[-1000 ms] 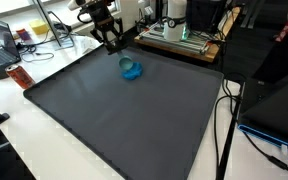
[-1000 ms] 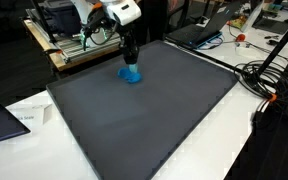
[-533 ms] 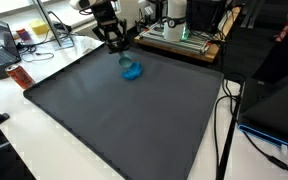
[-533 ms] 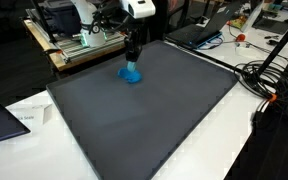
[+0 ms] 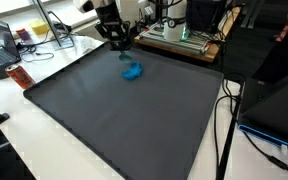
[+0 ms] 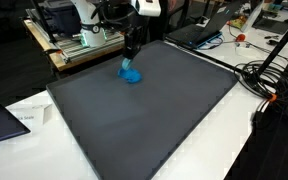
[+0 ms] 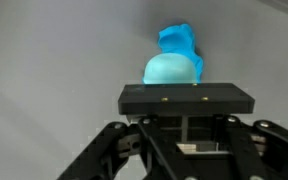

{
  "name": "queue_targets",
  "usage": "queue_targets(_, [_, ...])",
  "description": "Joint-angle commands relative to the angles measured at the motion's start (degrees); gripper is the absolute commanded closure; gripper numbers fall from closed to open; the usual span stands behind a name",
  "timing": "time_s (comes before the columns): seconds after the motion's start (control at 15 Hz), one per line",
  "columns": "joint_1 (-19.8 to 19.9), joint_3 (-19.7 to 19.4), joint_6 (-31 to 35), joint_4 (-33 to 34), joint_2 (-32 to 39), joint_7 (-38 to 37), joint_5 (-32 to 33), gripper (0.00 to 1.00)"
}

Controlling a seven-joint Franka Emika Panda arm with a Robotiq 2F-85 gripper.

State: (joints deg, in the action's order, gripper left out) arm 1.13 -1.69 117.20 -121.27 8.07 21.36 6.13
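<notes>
Grey mat [image 5: 114, 120]; blue toy [image 7: 176, 62] seemingly points away.

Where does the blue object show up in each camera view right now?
Exterior view: the blue object lies upper middle, on the dark mat near its far edge.
Exterior view: it lies upper left of centre, just below the gripper.
Wrist view: top, right of centre, above the gripper's black bar.
Shared landmark: the dark mat beneath it.
</notes>
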Motion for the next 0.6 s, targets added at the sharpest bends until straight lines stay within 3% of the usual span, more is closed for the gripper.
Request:
queue_targets(0.0, [-1.6, 1.2, -2.5, 2.6, 1.8, -7.6, 4.5, 0.78])
queue_targets(0.53, [-3.7, 2.5, 2.3, 2.0, 2.1, -15.8, 5.4, 0.78])
